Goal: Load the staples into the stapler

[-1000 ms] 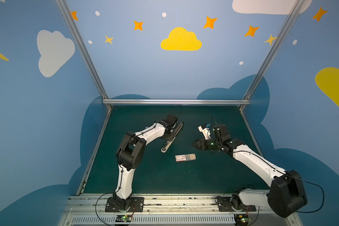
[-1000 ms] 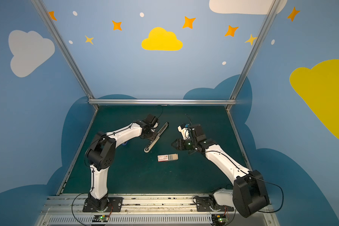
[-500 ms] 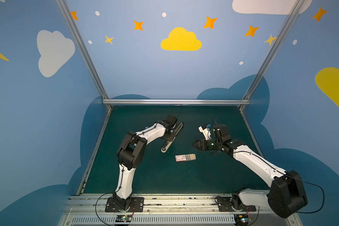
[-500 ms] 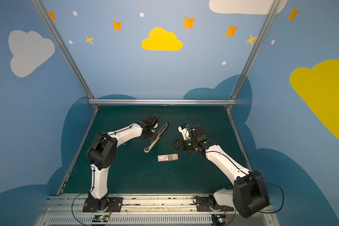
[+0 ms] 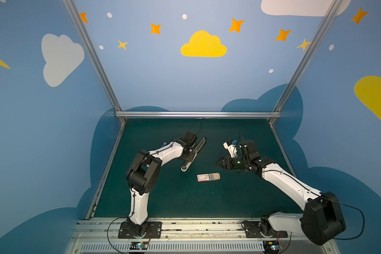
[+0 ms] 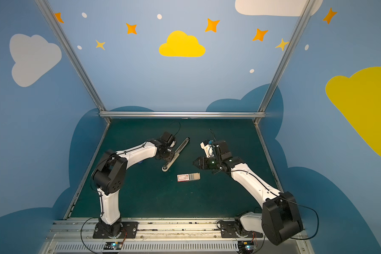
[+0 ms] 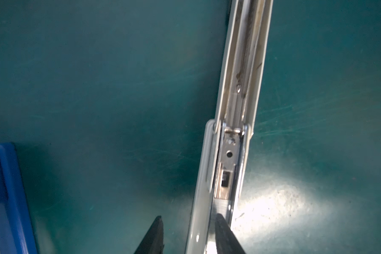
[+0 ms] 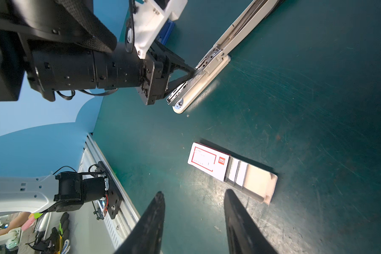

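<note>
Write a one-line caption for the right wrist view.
Right gripper hovers open near the slid-open staple box; left gripper reaches the opened stapler.

Not much print to call here; on the white sleeve of the staple box [image 8: 207,162], in the right wrist view, sits a small red square logo [image 8: 221,160] with white letters that look like "deli", though they are soft; beside it a thin red frame [image 8: 204,158] encloses a few lines of fine print, too small to read; in a top view the staple box [image 5: 207,177] gives only red marks, nothing legible.
</note>
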Robot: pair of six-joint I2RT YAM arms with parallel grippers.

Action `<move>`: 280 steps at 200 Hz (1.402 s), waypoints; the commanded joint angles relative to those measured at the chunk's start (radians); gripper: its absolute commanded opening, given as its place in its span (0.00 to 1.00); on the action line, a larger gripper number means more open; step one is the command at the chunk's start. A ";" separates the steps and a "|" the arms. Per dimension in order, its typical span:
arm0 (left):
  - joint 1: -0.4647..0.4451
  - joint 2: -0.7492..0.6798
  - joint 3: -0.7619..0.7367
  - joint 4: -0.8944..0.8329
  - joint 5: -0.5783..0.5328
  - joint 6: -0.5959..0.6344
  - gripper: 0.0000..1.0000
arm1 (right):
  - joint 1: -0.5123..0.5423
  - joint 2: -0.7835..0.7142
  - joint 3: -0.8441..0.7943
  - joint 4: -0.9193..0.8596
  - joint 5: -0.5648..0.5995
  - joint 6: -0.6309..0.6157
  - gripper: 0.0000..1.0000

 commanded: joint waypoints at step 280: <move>-0.038 -0.275 -0.254 -0.124 -0.072 -0.147 0.40 | -0.021 -0.024 -0.011 0.024 -0.029 0.010 0.46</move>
